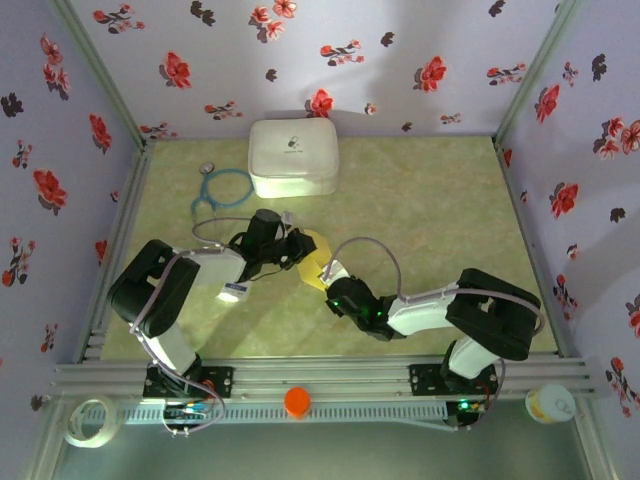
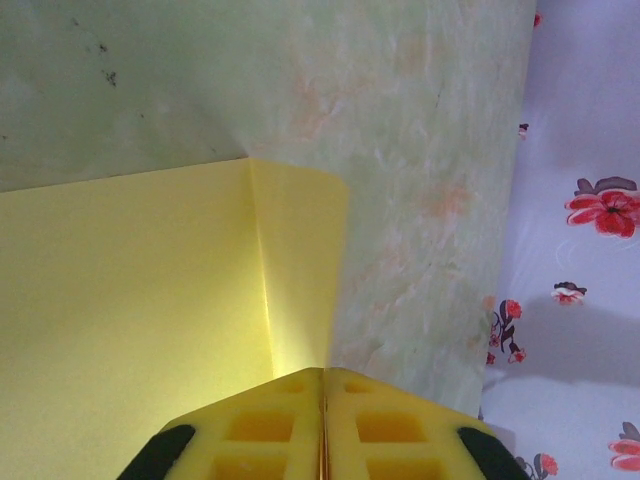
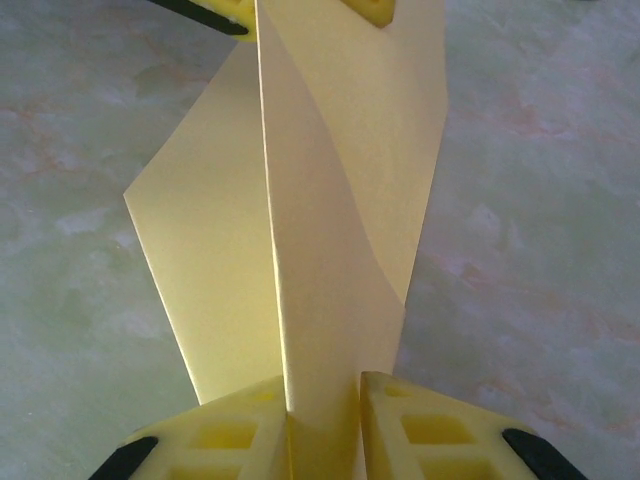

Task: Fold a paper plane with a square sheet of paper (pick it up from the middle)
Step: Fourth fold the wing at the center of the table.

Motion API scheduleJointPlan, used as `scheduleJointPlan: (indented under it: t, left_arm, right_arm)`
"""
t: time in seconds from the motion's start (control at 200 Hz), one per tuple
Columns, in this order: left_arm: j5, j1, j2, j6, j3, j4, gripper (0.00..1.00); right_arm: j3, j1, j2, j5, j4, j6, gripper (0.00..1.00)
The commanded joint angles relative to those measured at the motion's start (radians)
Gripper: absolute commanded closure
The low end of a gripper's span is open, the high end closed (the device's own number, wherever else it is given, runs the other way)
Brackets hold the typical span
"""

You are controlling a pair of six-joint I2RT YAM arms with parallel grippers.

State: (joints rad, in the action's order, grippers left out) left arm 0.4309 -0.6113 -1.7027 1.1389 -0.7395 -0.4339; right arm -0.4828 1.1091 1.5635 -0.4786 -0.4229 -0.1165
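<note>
Green table (image 1: pixel 450 200) holds white case beyond yellow sheet (image 3: pixel 320 250)

Soft, even light falls from above in the overhead view, which is slightly hazy with a cool violet cast. Blurred shadows pool on the pale green marbled table (image 1: pixel 430 200) near its front edge. In the wrist views the thin yellow paper sheet (image 2: pixel 130 300) is brightly lit, glowing along its crease. The bottom edges are out of focus.
</note>
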Motion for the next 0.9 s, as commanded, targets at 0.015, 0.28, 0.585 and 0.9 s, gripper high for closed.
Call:
scheduleJointPlan:
  t: [0.015, 0.28, 0.585, 0.9]
  left_arm:
    - [0.012, 0.008, -0.003, -0.011, -0.008, -0.012, 0.92]
    - [0.007, 0.010, 0.001, -0.008, -0.001, -0.016, 0.90]
    - [-0.039, 0.016, 0.051, -0.020, 0.020, 0.017, 0.72]
    - [-0.125, 0.031, 0.137, -0.037, 0.055, 0.088, 0.59]
  right_arm:
    - [0.004, 0.006, 0.008, 0.016, -0.021, -0.033, 0.78]
    - [0.005, 0.004, 0.015, 0.013, -0.028, -0.051, 0.88]
    - [0.012, -0.032, 0.031, 0.089, -0.053, -0.096, 0.92]
    - [0.002, -0.082, 0.070, 0.216, -0.088, -0.176, 0.92]
